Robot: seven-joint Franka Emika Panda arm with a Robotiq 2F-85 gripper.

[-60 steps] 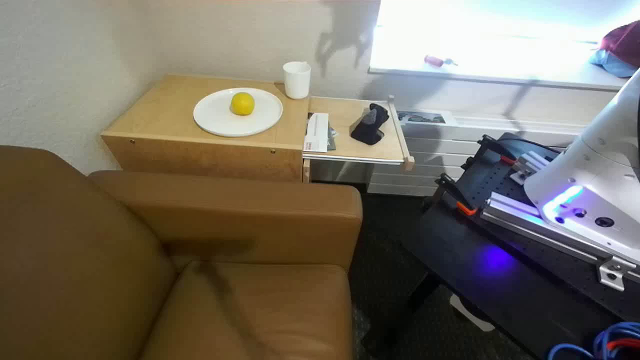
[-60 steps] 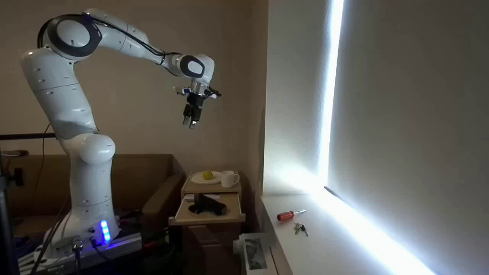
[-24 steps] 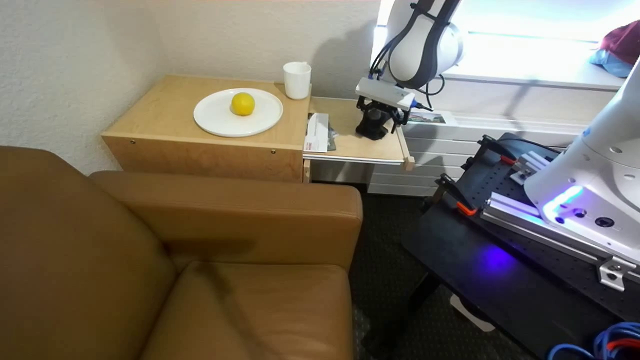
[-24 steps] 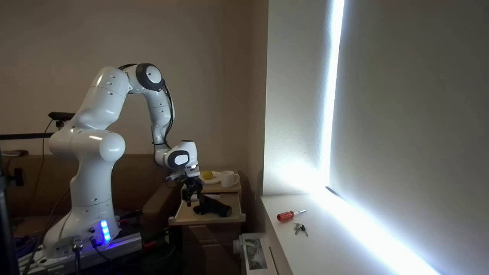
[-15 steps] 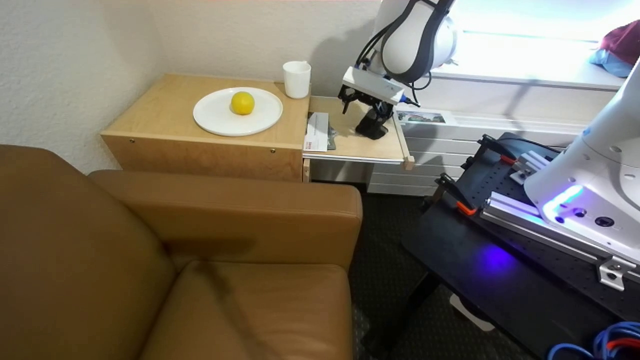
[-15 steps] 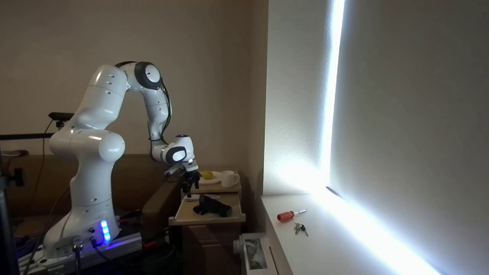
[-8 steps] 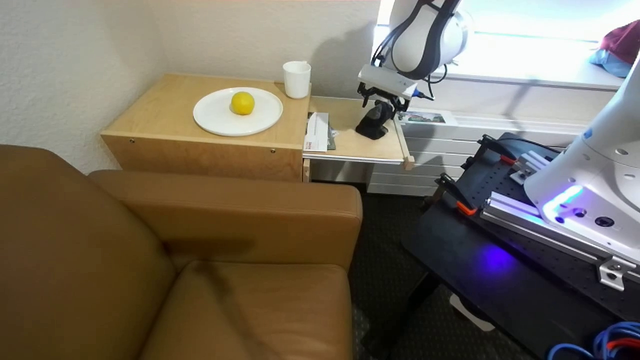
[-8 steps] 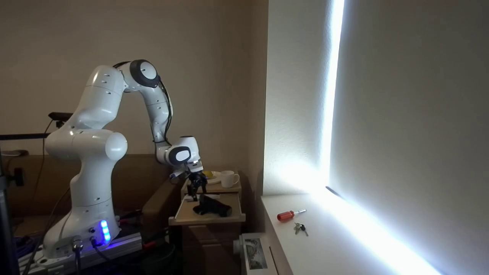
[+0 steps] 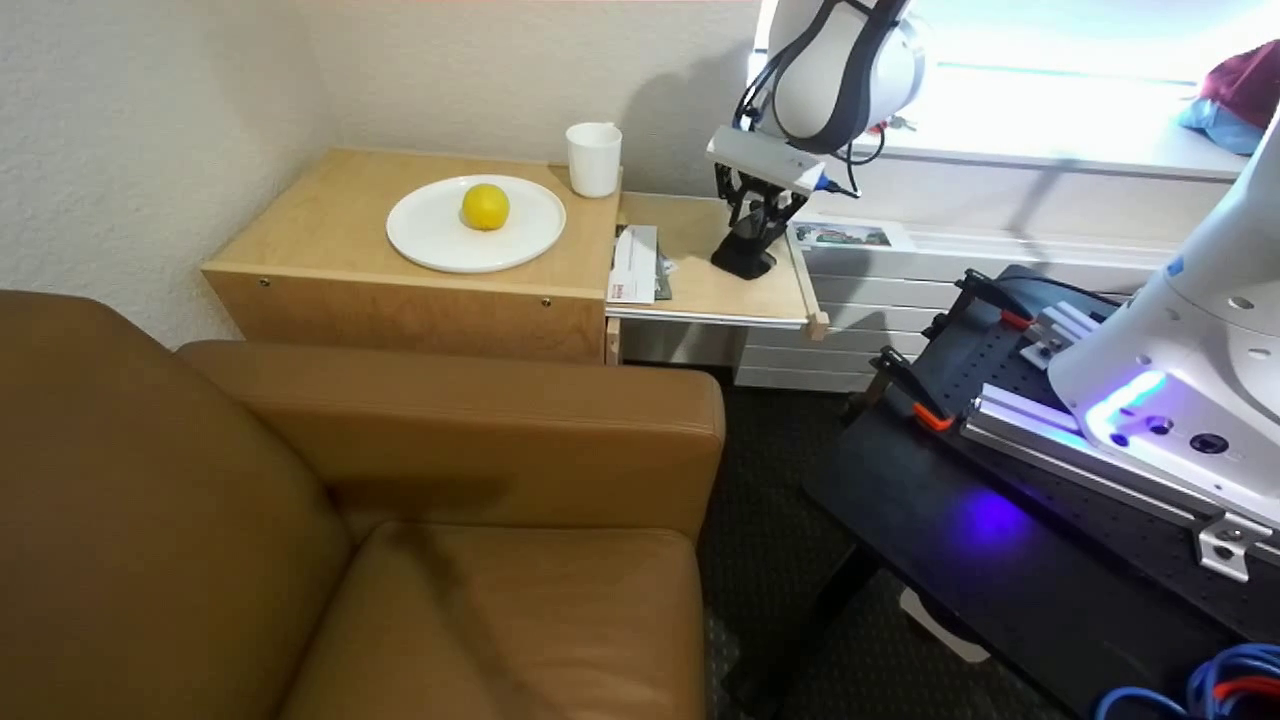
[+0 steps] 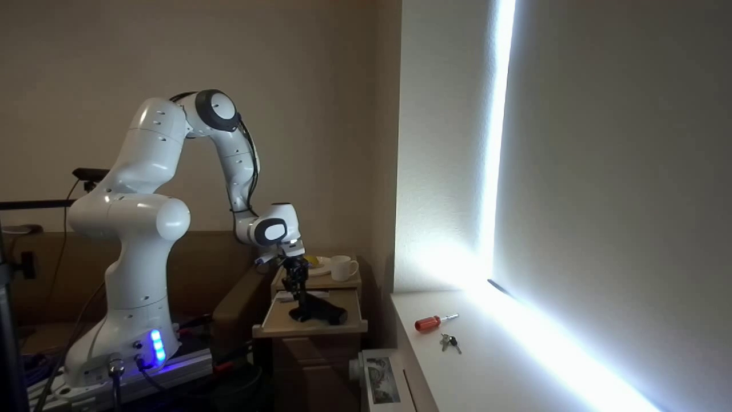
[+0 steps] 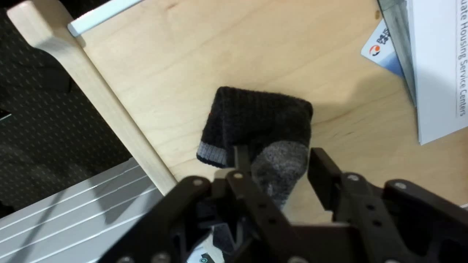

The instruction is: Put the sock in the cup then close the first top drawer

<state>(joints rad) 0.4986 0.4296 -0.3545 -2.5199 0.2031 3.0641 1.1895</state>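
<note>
The sock (image 11: 259,113), black with grey patches, lies folded on the bottom of the first top drawer (image 11: 164,54), which is pulled out of the wooden cabinet. My gripper (image 11: 278,157) is over it with its jaws partly drawn in, one finger on each side of the sock's grey part. Some gap shows beside the right-hand finger in the wrist view, and firm contact cannot be made out. In both exterior views the gripper (image 9: 758,228) (image 10: 296,289) points down at the sock (image 9: 742,258) (image 10: 320,311). The white cup (image 9: 595,162) (image 10: 341,269) stands upright on the cabinet top.
A white plate (image 9: 440,240) with a yellow fruit sits near the cup. Papers (image 11: 438,80) lie in the drawer beside the sock. Around the drawer are the brown sofa arm (image 9: 480,420), a radiator (image 9: 840,300) and a windowsill with a red screwdriver (image 10: 427,324).
Over four seconds the arm has come down to the drawer, and the sock has shifted slightly. In the last half second the fingers have drawn closer together around the sock.
</note>
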